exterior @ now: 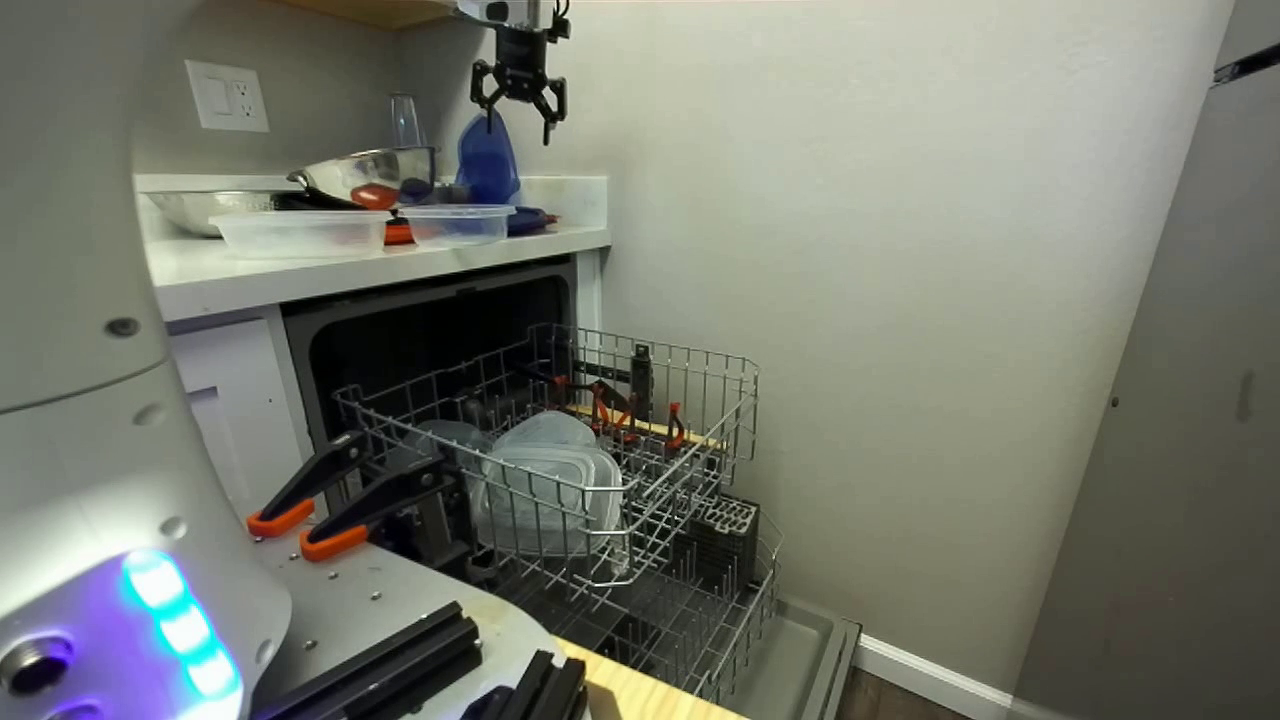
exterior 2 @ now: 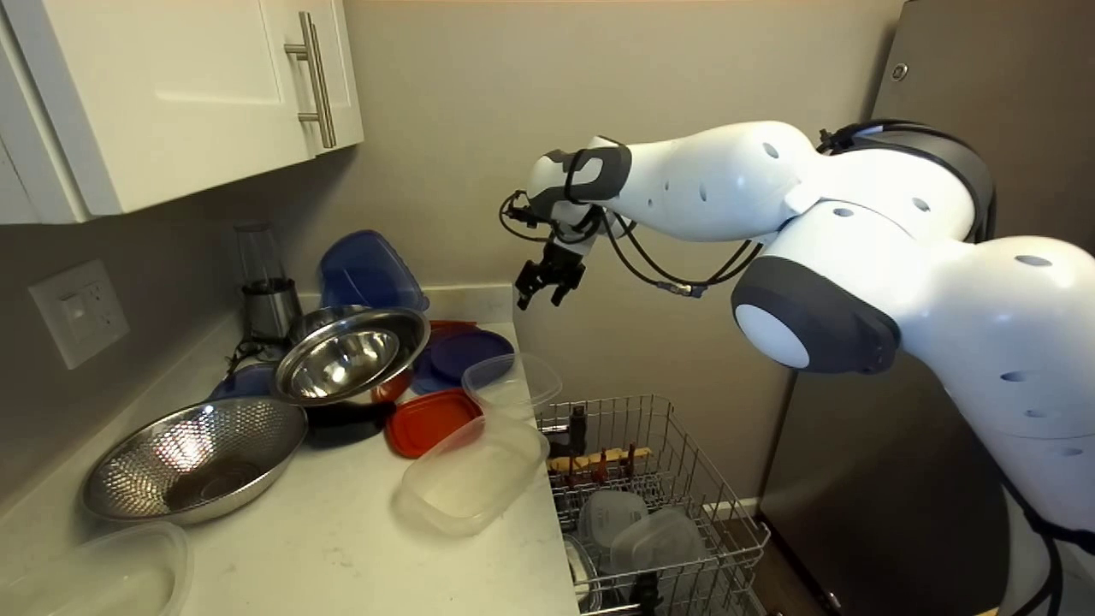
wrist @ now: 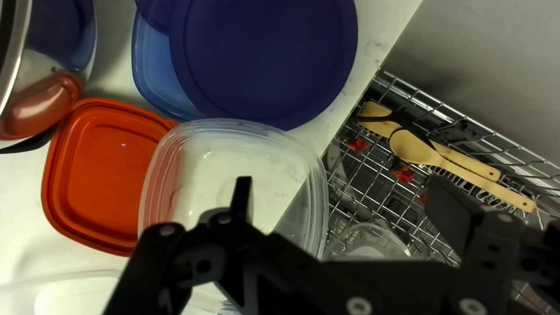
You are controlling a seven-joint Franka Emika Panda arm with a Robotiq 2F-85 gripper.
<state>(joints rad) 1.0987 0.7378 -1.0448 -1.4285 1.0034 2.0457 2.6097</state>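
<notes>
One gripper [exterior 2: 540, 302], fingers spread apart, hangs above the right edge of the counter [exterior 2: 342, 535], where a clear container [exterior 2: 513, 385] juts toward the dishwasher rack [exterior 2: 706, 494].

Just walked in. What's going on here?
A robot arm has its pincer in the air by the counter, open and holding nothing. The wrist view shows a clear container below it at the counter's edge, next to an orange lid and a dark blue lid. The upper dishwasher rack is pulled out, with translucent tubs and a wooden spoon in it.
</notes>
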